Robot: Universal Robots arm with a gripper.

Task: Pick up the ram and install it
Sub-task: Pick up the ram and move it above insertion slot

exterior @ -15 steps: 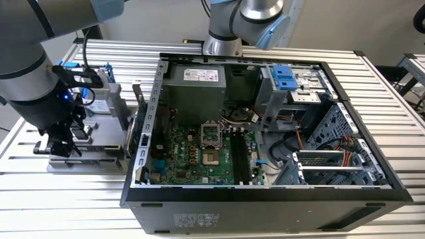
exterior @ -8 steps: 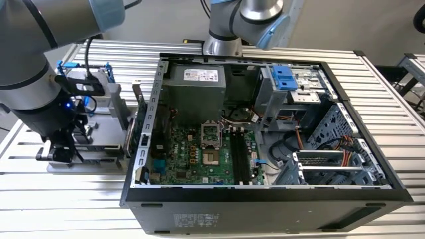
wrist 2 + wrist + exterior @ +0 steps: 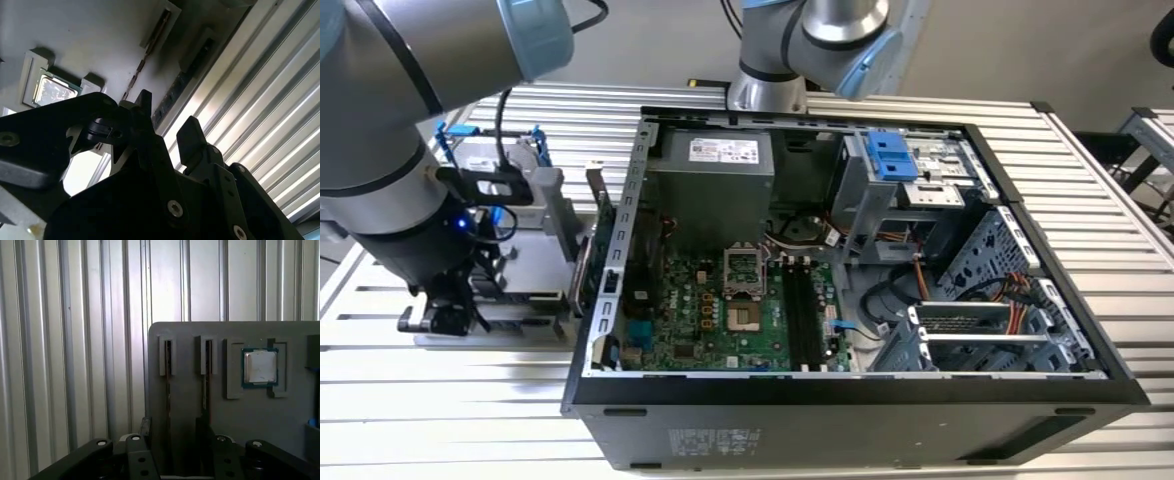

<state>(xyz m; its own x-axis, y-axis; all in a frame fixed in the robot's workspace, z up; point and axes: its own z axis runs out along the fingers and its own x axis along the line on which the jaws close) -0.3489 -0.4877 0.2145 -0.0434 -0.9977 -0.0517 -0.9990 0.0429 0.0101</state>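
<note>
Ribbed metal tabletop (image 3: 454,420); open computer case (image 3: 854,410) in the middle, gray tray (image 3: 185,332) beside it on the exterior view's left. You have the claw (image 3: 173,424) low over that tray, fingers apart, straddling one ram (image 3: 168,360) standing edge-on in its slot. A second stick (image 3: 207,360) occupies the neighboring slot, with the processor chip (image 3: 260,366) just beyond it.

ribbed silver metal surface (image 3: 440,400). directly on it: open black desktop computer case (image 3: 854,425) lying on its side, centre; flat grey slotted parts tray (image 3: 235,415) just beside the case, toward the exterior view's left.
</note>
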